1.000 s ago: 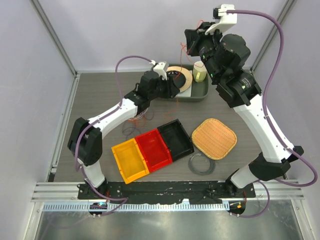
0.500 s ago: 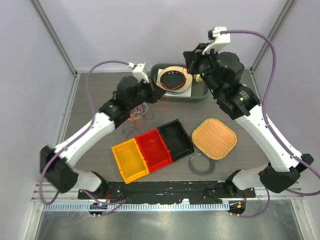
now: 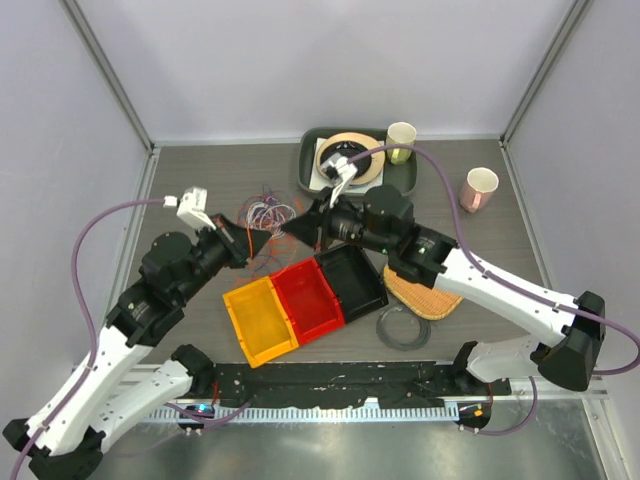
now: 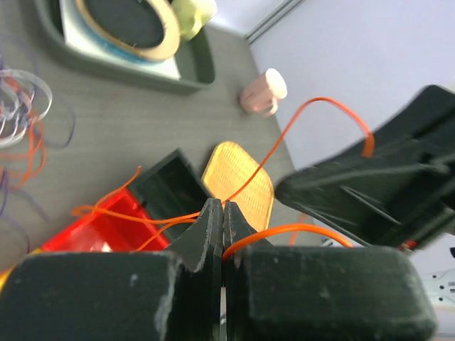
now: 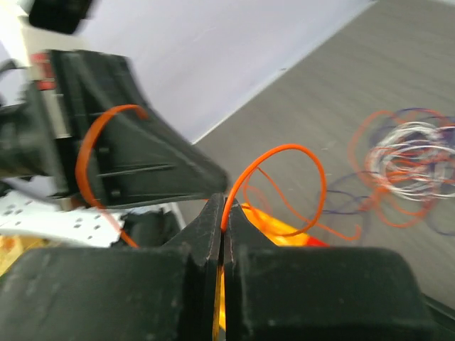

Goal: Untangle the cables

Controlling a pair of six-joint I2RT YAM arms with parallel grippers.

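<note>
The table (image 3: 200,190) is grey with a wood grain. Pale, plain walls (image 3: 300,60) close it in on three sides, with metal posts (image 3: 110,75) in the far corners. A slotted rail (image 3: 330,395) runs along the near edge at 6 o'clock.

Taken from the table's centre in the top view, the loose tangle of cables (image 3: 265,212), orange, purple and white, lies flat on the wood at 10 o'clock. Just on its 6 o'clock side the two grippers meet tip to tip above the surface.

The left gripper (image 3: 266,244) has its jaws pressed together on the orange cable (image 4: 284,142). The cable arcs up out of the pinch towards the right gripper (image 3: 285,235). That gripper's jaws are also pressed together on the orange cable, which loops up from its tips in the right wrist view.

A dark green tray (image 3: 408,180) sits at 12 to 1 o'clock and holds a roll of tape (image 3: 376,166) and a yellow-green cup (image 3: 401,140). A pink cup (image 3: 478,188) stands at 2 o'clock.

At 6 to 7 o'clock a yellow bin (image 3: 258,322), a red bin (image 3: 312,300) and a black bin (image 3: 352,272) sit side by side in a slanted row. A woven mat (image 3: 425,298) lies at 4 o'clock, partly under the right arm. A clear ring (image 3: 402,327) lies at 5 o'clock.
</note>
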